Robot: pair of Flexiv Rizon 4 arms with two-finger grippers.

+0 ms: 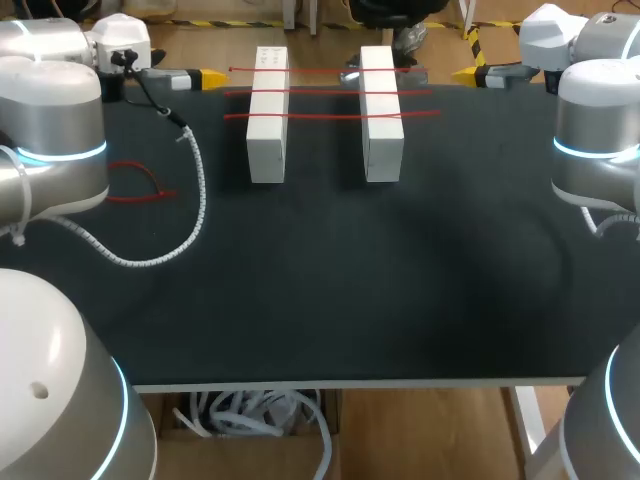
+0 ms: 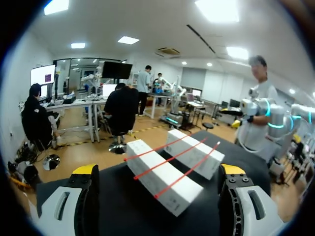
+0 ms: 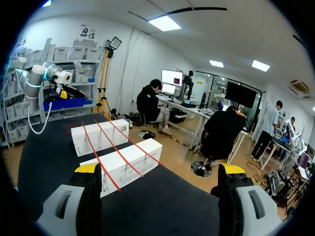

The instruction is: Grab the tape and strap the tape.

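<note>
Red tape [image 1: 135, 185] loose, well apart from the left fingers [image 2: 84, 171].
Looks limp, light; pinch an end. Left, right fingers [image 3: 88, 168] spread, empty.

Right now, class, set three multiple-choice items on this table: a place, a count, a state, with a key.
1. The straight red tapes lie: A across both white boxes; B under them; C in a claw.
2. Tapes crossing the boxes: A one; B three; C five.
3. The left claw is: A open; B shut on tape; C shut on a box.
Key: A, they span both box tops; B, three lines show; A, its fingers stand apart, nothing between.
</note>
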